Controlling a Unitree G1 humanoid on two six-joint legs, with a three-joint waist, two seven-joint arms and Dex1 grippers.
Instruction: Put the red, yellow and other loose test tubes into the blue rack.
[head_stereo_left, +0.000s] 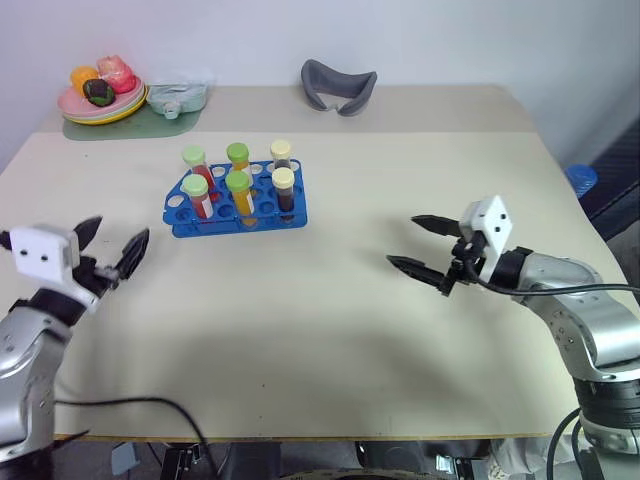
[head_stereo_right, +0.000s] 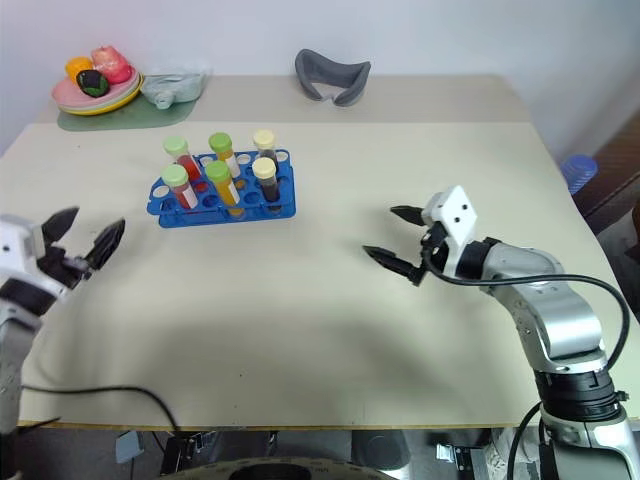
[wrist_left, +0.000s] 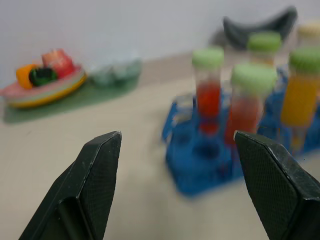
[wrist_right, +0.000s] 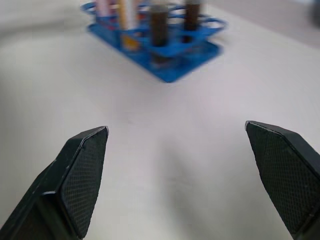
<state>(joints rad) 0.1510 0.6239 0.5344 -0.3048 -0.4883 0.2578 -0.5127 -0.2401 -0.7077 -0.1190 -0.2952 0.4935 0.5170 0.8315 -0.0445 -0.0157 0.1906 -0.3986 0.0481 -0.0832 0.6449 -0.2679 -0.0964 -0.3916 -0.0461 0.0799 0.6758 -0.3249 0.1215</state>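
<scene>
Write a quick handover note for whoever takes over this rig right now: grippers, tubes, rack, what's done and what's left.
Left gripper: open, empty, over the table left of the blue rack.
Right gripper: open, empty, to the rack's right.
Test tubes: six stand upright in the rack, two red, two yellow-orange, two dark brown.
Done: no tube lies loose on the table.
Left: nothing apparent; check the tubes sit fully seated.

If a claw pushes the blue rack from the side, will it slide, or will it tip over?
The blue rack is low and wide, so it would probably slide, not tip. It looks like light plastic on a smooth table, so little force may move it. The six tubes stand tall and might wobble.
</scene>
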